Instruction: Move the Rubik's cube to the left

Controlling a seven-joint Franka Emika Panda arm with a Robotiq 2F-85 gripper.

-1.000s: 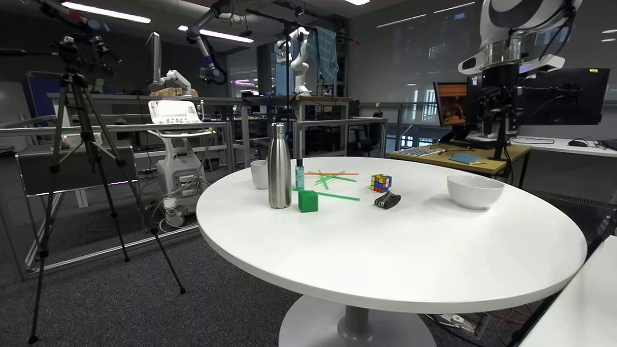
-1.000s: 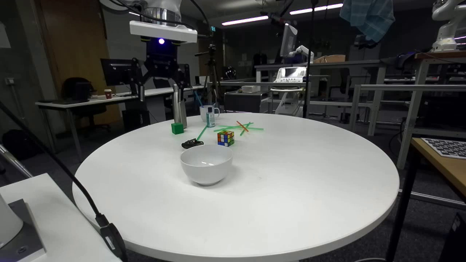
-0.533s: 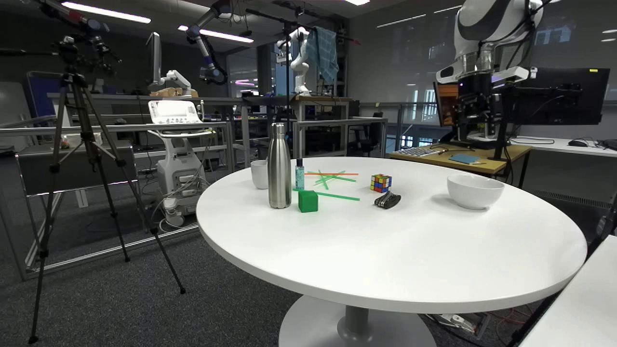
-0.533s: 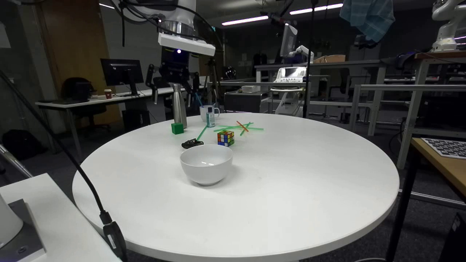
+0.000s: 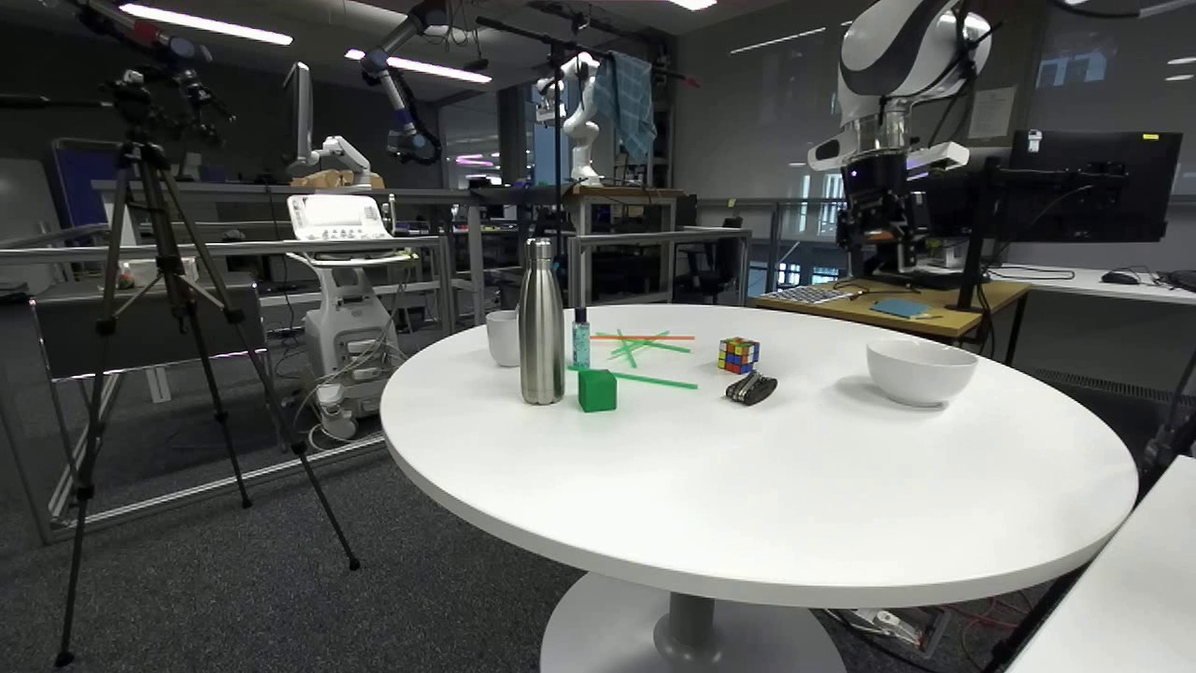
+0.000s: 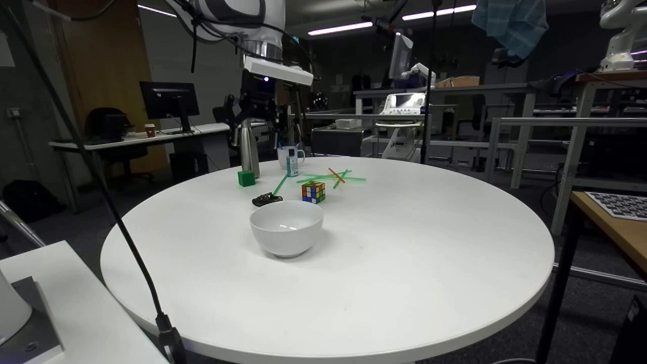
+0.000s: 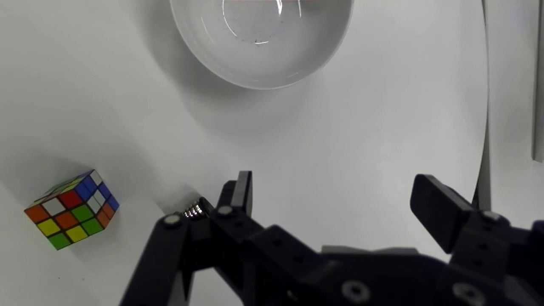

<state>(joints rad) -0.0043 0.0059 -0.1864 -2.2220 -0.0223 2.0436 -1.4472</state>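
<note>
— Where did the Rubik's cube [image 7: 72, 210] sit?

— On the round white surface [image 5: 794, 505], close by a small dark object [image 5: 751, 388]; the wrist view showed a gap between the two. Its facelets came up orange, yellow, green, red, white and blue.

— And the gripper [image 7: 333, 197]?

— Spread wide, its fingers [image 7: 437, 208] well apart with the surface showing between them. It hung above the surface, and in an exterior view it overlapped the top of the upright steel bottle [image 6: 249, 151].

— How did the cube lie to those fingers?

— Outside them, over toward the left edge of the wrist view. The small dark object was nearer, partly hidden by one finger.

— I noticed the white bowl [image 7: 263, 46] too.

— Yes, cut off by the top edge of that view and apart from the cube. Both exterior views had it upright.

— What stood around the steel bottle?

— A green block [image 5: 597, 390] was near it, with a small bluish bottle [image 5: 580, 346] and a white mug [image 5: 503, 338] close by. Green strips [image 5: 659, 380] lay flat, several crossing one another, and an orange strip [image 5: 642, 337] lay across some of them.
</note>
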